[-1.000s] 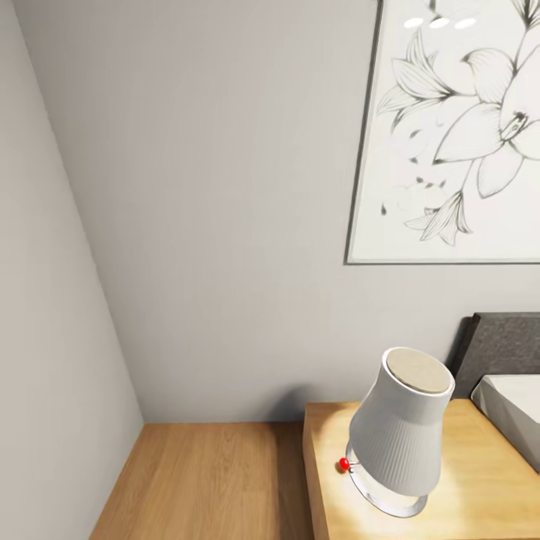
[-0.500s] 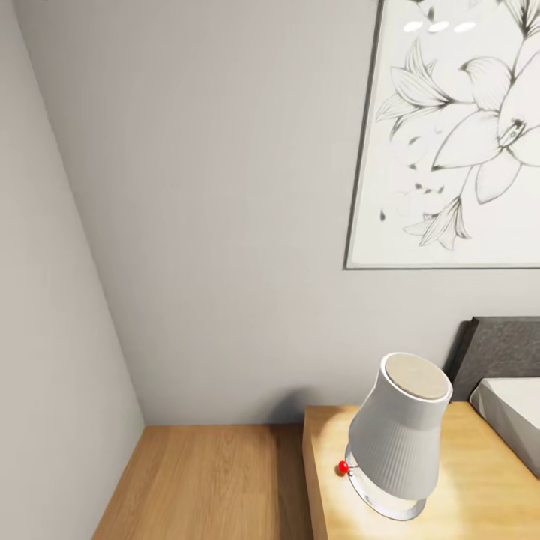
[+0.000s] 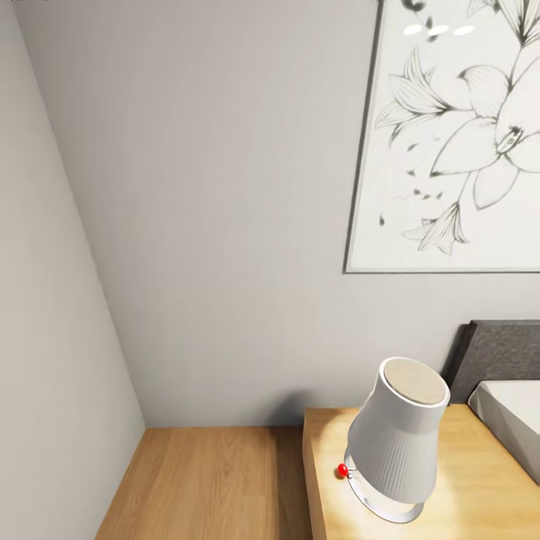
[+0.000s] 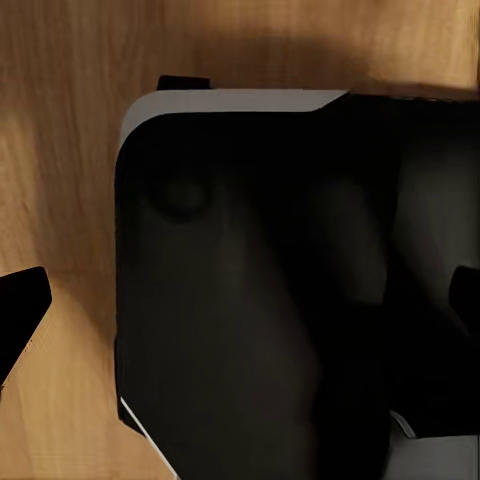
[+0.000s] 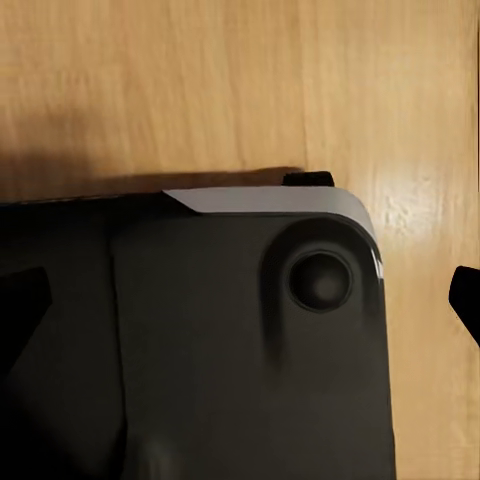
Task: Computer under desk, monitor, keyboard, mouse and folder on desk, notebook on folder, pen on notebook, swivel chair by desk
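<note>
I am in the bedroom, facing a corner of grey wall point(image 3: 225, 187) above light wood floor point(image 3: 210, 480). The desk, computer, monitor, keyboard, mouse, folder, notebook, pen and swivel chair are out of view. My left gripper point(image 4: 240, 310) hangs over my own dark base point(image 4: 260, 300) and the wood floor point(image 4: 60, 120); its black fingertips point(image 4: 22, 305) sit far apart with nothing between them. My right gripper point(image 5: 240, 300) is likewise open and empty above the base point(image 5: 200, 350) and floor point(image 5: 220, 80).
A light wooden nightstand point(image 3: 480, 480) stands at the lower right with a white ribbed lamp point(image 3: 397, 442) on it. A bed with a dark headboard point(image 3: 499, 352) lies beyond. A framed flower drawing point(image 3: 457, 142) hangs on the wall. A side wall point(image 3: 45, 337) closes the left.
The whole head view has slid down a little, so the camera has moved. The lamp, nightstand and picture keep their places relative to each other.
</note>
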Controlling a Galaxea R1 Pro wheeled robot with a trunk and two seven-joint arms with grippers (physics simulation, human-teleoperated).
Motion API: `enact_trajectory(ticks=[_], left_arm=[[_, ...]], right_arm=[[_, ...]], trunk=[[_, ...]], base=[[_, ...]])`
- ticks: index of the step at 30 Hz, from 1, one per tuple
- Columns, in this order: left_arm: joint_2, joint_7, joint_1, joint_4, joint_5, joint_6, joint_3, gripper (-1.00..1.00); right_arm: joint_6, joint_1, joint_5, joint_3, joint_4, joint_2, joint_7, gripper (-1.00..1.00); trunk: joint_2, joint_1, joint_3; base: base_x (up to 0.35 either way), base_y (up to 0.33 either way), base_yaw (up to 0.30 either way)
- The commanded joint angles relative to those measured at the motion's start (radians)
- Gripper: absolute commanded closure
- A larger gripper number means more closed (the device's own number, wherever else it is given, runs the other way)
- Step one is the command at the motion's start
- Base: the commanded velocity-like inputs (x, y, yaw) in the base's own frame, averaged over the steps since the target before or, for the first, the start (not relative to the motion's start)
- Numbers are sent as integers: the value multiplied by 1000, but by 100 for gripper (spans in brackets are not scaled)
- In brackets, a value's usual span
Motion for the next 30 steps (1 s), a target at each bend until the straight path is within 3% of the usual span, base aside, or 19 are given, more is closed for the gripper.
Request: enact_trajectory(ticks=[1,9,17,21,27,30], left_arm=[[0,0,0,-6,6,-1,1,-100],[2,-1,0,-90,7,-31,1,-100],[-5,4,0,-275,7,-41,1,-100],[-11,6,0,-394,7,-40,1,-100],[-17,4,0,-446,11,-41,2,-100],[-18,0,0,-452,40,-43,5,-100]], right_arm=[[-4,0,-3,-3,-7,1,1,-100],[-58,-1,31,11,-77,7,0,-100],[-101,-1,102,20,-227,18,-3,-100],[-152,-1,113,18,-329,33,-2,-100],[-247,-2,111,18,-368,48,-6,-100],[-263,-3,105,16,-394,59,-7,-100]], trunk=[[7,-4,2],[63,-35,24],[119,-65,47],[147,-81,59],[189,-104,78],[196,-107,81]], base=[[0,0,0],[0,0,0],[0,0,0],[0,0,0],[0,0,0],[0,0,0]])
